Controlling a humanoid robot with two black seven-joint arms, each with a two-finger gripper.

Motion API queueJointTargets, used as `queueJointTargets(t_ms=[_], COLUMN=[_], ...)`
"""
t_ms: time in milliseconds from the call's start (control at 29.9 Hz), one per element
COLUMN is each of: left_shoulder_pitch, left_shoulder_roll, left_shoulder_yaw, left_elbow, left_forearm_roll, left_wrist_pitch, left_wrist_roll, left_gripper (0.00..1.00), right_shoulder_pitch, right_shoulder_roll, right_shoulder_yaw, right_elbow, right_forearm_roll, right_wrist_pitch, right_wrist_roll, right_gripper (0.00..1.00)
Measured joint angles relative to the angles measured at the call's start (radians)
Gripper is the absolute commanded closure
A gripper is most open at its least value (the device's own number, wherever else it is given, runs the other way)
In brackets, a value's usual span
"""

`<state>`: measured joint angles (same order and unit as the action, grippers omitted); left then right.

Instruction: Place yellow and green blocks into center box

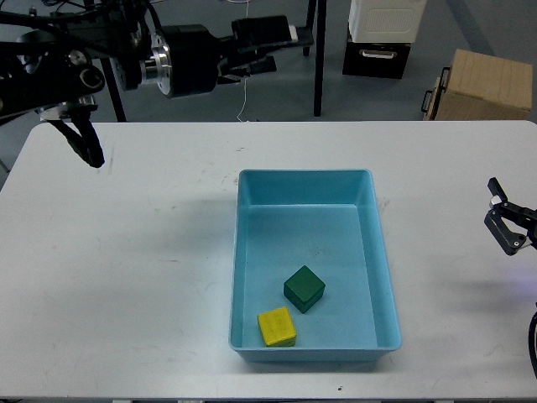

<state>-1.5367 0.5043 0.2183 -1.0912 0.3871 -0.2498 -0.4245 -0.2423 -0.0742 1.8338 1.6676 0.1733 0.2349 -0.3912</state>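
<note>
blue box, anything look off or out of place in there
Nothing stands out. The blue box sits square on the white table with no visible damage. The green block and yellow block both lie inside near its front, close together, each turned at a slight angle. Nothing has spilled outside.

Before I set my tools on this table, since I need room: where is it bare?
Bare: the white table left of the blue box, and the strip between box and right gripper. Crowded: the box's near end, holding the green block and yellow block.
</note>
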Motion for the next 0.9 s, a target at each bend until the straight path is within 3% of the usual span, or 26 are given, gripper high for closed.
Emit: queueJointTargets(t_ms=[301, 435, 636, 736, 904], left_shoulder_pitch=[0.335, 0.443, 0.630, 0.761, 1.027], left_shoulder_roll=[0.051, 0.030, 0.014, -0.014, -0.093], left_shoulder_yaw=[-0.550, -0.727, -1.023, -1.191, -1.476], left_elbow=[0.007, -0.003, -0.008, -0.043, -0.161], left_forearm_roll=[-0.008, -0.078, -0.213, -0.226, -0.234], left_wrist_pitch=[-0.040, -0.054, -0.084, -0.095, -0.092], left_wrist_roll=[-0.029, -0.059, -0.063, -0.003, 0.190], left_gripper=[0.00, 0.00, 0.00, 0.00, 0.00], right_shoulder_pitch=[0.002, 0.002, 0.006, 0.006, 0.000], right_shoulder_roll=[0.000, -0.001, 0.000, 0.002, 0.027], right_shoulder_yaw=[-0.002, -0.002, -0.003, -0.006, -0.011], right_elbow=[-0.002, -0.003, -0.001, 0.000, 0.012], right_forearm_roll=[0.000, 0.000, -0.002, -0.008, -0.015], right_wrist_pitch=[0.000, 0.000, 0.010, 0.023, 0.026], right_wrist_roll=[0.000, 0.000, 0.000, 0.000, 0.000], right_gripper=[0.00, 0.00, 0.00, 0.00, 0.00])
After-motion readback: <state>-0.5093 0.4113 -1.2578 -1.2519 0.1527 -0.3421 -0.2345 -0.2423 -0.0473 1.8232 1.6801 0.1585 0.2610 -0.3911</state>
